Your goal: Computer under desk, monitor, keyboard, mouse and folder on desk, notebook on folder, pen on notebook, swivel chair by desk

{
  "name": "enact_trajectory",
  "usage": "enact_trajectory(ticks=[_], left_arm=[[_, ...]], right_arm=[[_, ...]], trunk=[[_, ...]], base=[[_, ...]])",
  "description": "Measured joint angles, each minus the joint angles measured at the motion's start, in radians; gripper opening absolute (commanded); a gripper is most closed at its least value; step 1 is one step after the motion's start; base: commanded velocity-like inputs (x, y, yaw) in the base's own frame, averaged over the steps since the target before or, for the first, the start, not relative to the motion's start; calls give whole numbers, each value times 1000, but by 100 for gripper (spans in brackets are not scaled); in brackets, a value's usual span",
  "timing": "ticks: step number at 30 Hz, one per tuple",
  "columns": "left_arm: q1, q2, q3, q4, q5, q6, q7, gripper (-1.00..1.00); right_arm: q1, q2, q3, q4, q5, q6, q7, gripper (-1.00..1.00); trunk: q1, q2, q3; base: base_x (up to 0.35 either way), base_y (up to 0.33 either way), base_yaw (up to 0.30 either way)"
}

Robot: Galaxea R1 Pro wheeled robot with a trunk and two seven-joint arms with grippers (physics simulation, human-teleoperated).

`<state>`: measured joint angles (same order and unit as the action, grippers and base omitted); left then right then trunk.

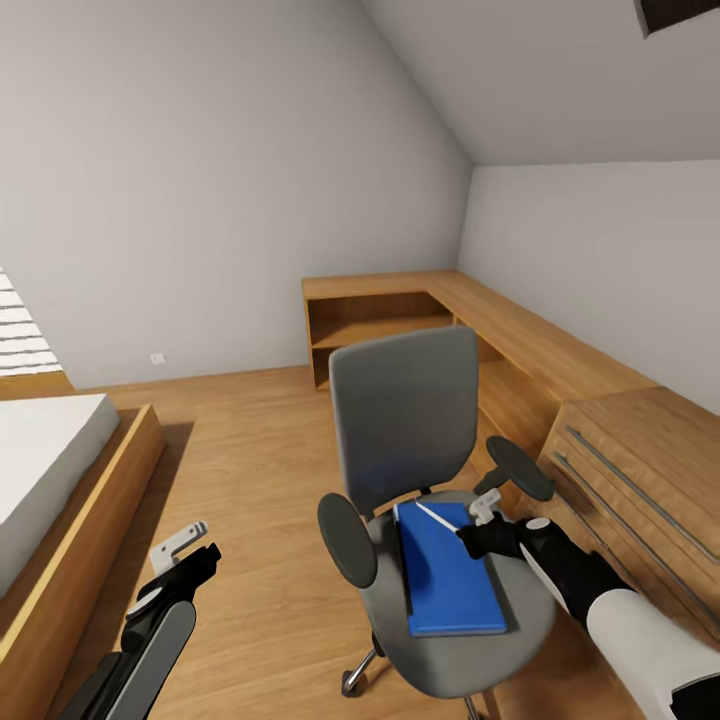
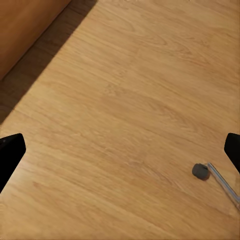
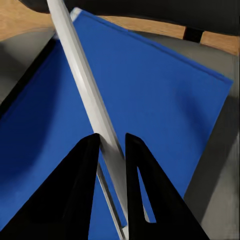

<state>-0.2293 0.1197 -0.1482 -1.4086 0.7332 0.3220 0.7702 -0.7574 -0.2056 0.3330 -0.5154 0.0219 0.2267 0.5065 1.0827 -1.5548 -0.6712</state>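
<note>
Right gripper (image 3: 111,150) clamps white pen (image 3: 85,90) above blue folder (image 3: 150,100), probably clear of it; left gripper (image 1: 185,560) jaws apart.

Before us the swivel chair (image 1: 420,480) stands on the floor (image 1: 260,480), the folder (image 1: 450,575) on its seat. Our right hand (image 1: 470,535) holds the pen (image 1: 437,517) over it. Bed (image 1: 50,470) left; tabletop (image 1: 520,325) behind and right.
</note>
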Motion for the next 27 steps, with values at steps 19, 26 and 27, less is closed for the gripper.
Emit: enact_trajectory(ticks=[19,26,27], left_arm=[[0,3,1,23,-1,0,-1,100],[0,2,-1,47,-2,0,-3,100],[0,2,-1,48,-2,0,-3,100]], right_arm=[[46,2,-1,-199,-5,96,-100,-100],[205,5,1,-513,-91,190,-383,-100],[232,6,1,-573,-110,216,-428,-100]], trunk=[[-72,133,60],[-100,182,81],[-104,189,85]], base=[[-253,0,0],[-60,0,0],[-10,0,0]])
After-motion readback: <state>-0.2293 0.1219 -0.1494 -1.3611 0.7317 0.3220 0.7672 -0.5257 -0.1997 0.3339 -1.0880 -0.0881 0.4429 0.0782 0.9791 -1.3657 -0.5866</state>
